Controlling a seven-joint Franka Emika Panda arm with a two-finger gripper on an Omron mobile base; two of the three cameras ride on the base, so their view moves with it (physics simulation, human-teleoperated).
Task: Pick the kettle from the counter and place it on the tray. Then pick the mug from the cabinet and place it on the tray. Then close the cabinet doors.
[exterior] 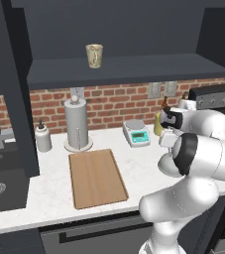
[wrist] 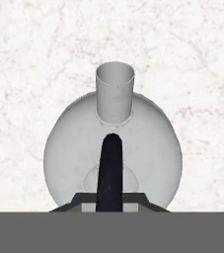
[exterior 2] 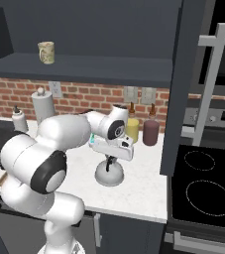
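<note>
**Early going: end effector down over the kettle, nothing on the tray yet**

Right over the kettle [wrist: 112, 148] now, seen straight down in the hand view: grey dome at centre frame, spout pointing to the top, black handle running down to the bottom edge between the two dark tips of the end effector [wrist: 109, 201]. Tips sitting either side of that handle, close in; clamped or merely straddling, cannot tell from here.

Over in the right base view, kettle [exterior 2: 109, 174] standing on the white marbled counter [exterior 2: 143, 191] at centre frame, wrist hanging directly above it, end effector [exterior 2: 110, 161] reaching down to the handle. Base looks flat on the stone, so by the look of it no lift yet.

Left base view for the rest of the job: tray [exterior: 96, 177] lying bare on the counter at centre-left, well apart from the kettle. Mug [exterior: 94, 55] up on the cabinet [exterior: 129, 67] shelf, upper middle of frame. Cabinet doors [exterior 2: 178, 89] standing open, one with its silver bar handle at the right of the right base view.

So, a judgement: first step in hand, all three parts left to finish.

Handle-and-tip alignment given by the hand view; height over the counter by the right base view; tray and mug layout by the left base view, where the arm's own bulk covers the kettle.
</note>
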